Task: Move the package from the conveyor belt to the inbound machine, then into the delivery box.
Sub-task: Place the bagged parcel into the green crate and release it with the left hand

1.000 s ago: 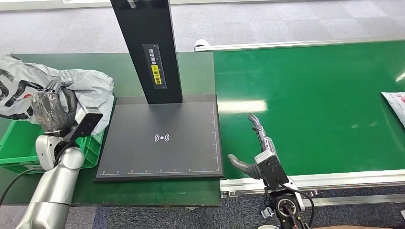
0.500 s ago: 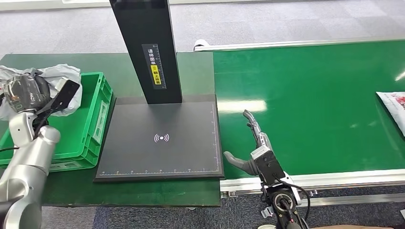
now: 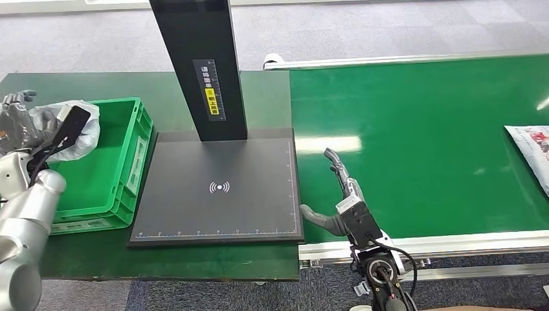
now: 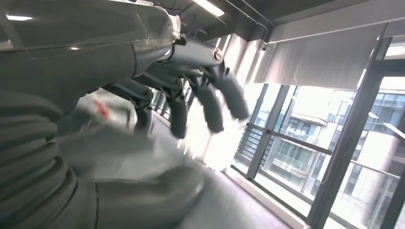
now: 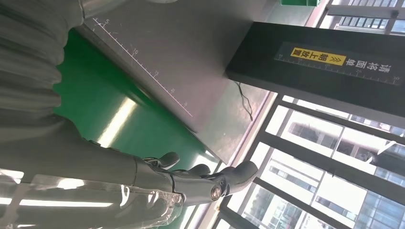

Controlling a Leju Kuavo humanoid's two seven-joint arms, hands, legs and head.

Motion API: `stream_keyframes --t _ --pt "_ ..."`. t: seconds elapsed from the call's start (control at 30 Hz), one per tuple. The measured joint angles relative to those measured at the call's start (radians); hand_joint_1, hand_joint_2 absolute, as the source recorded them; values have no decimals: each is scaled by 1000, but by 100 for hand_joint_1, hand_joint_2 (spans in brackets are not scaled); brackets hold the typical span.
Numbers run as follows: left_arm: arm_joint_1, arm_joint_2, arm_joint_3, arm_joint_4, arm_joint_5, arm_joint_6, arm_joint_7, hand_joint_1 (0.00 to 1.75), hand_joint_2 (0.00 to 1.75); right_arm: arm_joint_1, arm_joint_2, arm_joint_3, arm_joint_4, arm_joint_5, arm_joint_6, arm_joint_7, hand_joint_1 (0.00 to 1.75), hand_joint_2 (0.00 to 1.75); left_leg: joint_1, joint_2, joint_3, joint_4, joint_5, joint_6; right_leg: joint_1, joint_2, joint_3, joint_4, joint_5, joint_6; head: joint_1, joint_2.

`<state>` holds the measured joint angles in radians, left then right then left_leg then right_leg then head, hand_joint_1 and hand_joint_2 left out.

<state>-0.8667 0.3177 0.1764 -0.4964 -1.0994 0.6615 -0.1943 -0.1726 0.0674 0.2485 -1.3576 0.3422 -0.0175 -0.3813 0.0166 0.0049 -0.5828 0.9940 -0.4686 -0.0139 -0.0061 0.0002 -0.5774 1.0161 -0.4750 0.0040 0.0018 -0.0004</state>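
Note:
The grey plastic package hangs over the far left corner of the green delivery box. My left hand is beside it at the picture's left edge. In the left wrist view its fingers are spread wide from the thumb, and the package lies blurred and loose against the palm. My right hand hovers open and holding nothing over the near left end of the green conveyor belt; its straight fingers show in the right wrist view.
The black inbound machine's bare scan plate lies between box and belt, its column rising at the back. A second package lies on the belt at the right edge. The plate and column appear in the right wrist view.
My left hand carried the package leftward along the box's far side to its far left corner, and its fingers have spread. The right hand drifted slightly left. The second package rode further in on the belt.

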Motion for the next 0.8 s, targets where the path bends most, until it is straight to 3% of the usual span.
stream_keyframes --t 0.43,0.8 --pt "74 -53 43 -73 154 -31 -173 0 175 -6 3 1 10 7 2 6 0 175 0 0 0 0 0 0 0 0 0 0 0 0 0 0" --pt "106 -90 52 -140 174 -40 -191 0 175 -6 6 1 10 10 3 10 0 175 0 0 0 0 0 0 0 0 0 0 0 0 0 0"
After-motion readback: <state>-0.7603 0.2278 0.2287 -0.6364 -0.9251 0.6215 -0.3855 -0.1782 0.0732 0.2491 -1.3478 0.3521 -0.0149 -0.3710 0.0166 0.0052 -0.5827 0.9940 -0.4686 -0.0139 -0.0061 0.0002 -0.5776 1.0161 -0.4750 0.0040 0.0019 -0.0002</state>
